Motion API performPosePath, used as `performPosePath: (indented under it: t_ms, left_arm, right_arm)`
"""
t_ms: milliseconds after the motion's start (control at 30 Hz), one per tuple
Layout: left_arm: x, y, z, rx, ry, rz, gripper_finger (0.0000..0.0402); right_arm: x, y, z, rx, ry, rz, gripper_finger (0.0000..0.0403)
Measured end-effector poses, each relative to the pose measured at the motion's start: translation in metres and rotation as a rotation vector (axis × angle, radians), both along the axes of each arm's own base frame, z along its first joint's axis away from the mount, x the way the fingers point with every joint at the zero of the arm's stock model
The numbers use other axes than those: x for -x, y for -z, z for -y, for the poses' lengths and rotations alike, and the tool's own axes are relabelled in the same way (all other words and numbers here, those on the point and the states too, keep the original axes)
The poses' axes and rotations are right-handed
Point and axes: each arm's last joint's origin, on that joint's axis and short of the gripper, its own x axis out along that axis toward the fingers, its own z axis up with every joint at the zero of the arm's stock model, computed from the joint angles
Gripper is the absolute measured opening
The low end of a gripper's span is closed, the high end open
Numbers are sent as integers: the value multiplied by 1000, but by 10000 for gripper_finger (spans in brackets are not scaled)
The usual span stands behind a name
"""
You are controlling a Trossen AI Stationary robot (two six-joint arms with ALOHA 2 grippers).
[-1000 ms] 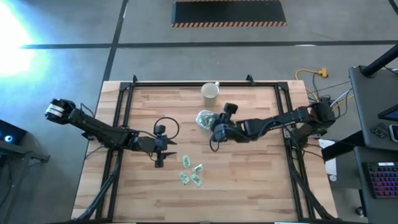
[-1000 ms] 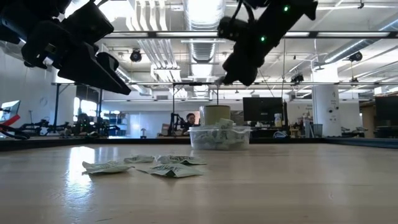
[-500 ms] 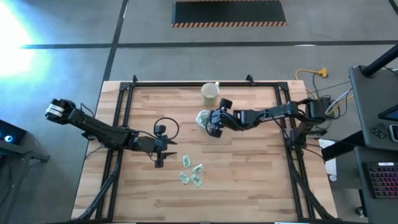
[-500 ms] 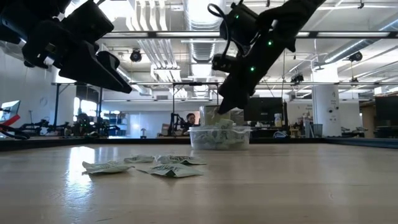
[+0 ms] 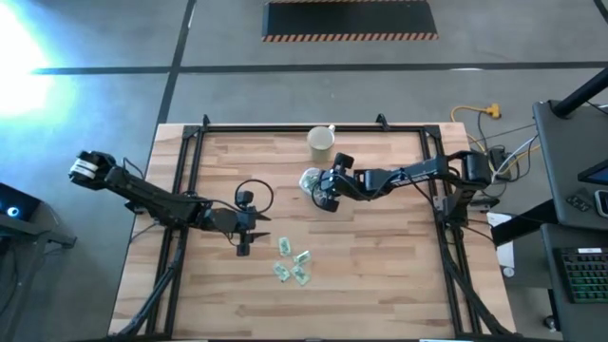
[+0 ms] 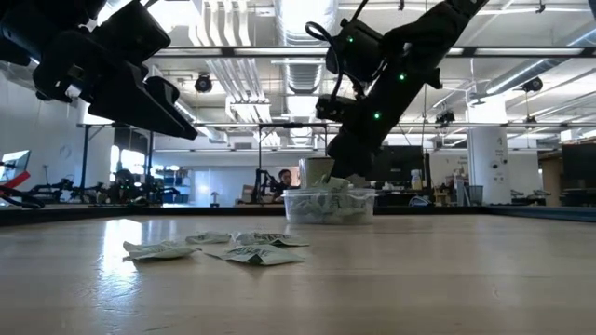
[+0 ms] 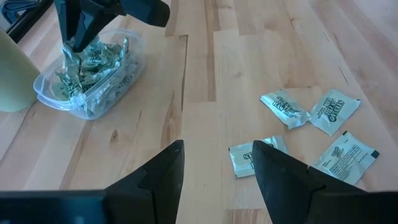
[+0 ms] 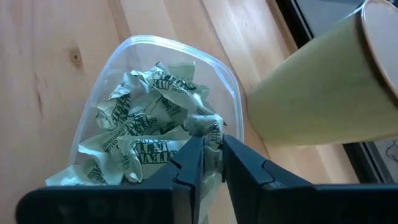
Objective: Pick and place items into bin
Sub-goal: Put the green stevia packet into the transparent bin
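The bin (image 5: 309,179), a clear tub heaped with pale-green-and-white packets, stands on the table just in front of a cream cup. My right gripper (image 8: 211,146) hangs over the bin's right part, shut on one packet (image 8: 208,124); it also shows in the left wrist view (image 7: 78,46) and the low view (image 6: 337,177). Several loose packets (image 5: 293,264) lie flat on the wood near the table's middle (image 7: 311,124). My left gripper (image 7: 217,174) hovers open above the table just left of them (image 5: 244,242), with nothing between its fingers. My right gripper pinches a crumpled packet between its two fingertips, by the packet's end (image 8: 212,138) nearest them. The fingers slant down from the table's right side. The packet juts past the tips, over the heap in the bin (image 8: 143,149); whether it touches the heap I cannot tell.
A pale cream cup (image 5: 321,141) stands close behind the bin, toward the far edge (image 8: 323,93). Black frame rails run along the table's left and right sides (image 5: 180,190). Bare wood lies around the loose packets and toward the near edge (image 5: 380,285).
My right gripper has swung from the bin's near right side toward the far left and sunk, so it now hangs low over the bin. Most of that came early; it has hardly shifted since. The loose packets have stayed put.
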Motion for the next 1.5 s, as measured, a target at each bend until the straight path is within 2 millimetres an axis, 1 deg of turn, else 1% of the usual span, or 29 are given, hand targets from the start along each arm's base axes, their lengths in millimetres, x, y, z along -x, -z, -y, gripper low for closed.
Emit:
performPosePath:
  t_ms: [100, 333, 400, 533, 700, 867, 1067, 1300, 1500]
  left_arm:
    - [0, 0, 0, 0, 0, 0, 173]
    - [0, 0, 0, 0, 0, 0, 173]
    - [0, 0, 0, 0, 0, -1, 173]
    - [0, 1, 0, -1, 0, -3, 173]
    - [1, 3, 0, -3, 1, -9, 173]
    - [2, 7, 0, -4, 4, -24, 173]
    - [-8, 14, 4, 17, 34, -12, 173]
    - [-25, 38, 12, 37, 142, -54, 173]
    - [-38, 55, 16, 26, 148, -121, 173]
  right_arm:
    - [0, 0, 0, 0, -1, 0, 69]
    - [0, -4, -1, 2, -6, 9, 131]
    - [1, -9, -4, -3, -42, 17, 144]
    - [3, -27, -15, -3, -101, 61, 160]
    - [9, -53, -35, -18, -187, 135, 164]
    - [17, -65, -60, -123, -332, 170, 159]
    - [21, -64, -91, -241, -468, 152, 150]
    - [29, -60, -127, -348, -588, 132, 140]
    - [36, -59, -153, -383, -647, 123, 131]
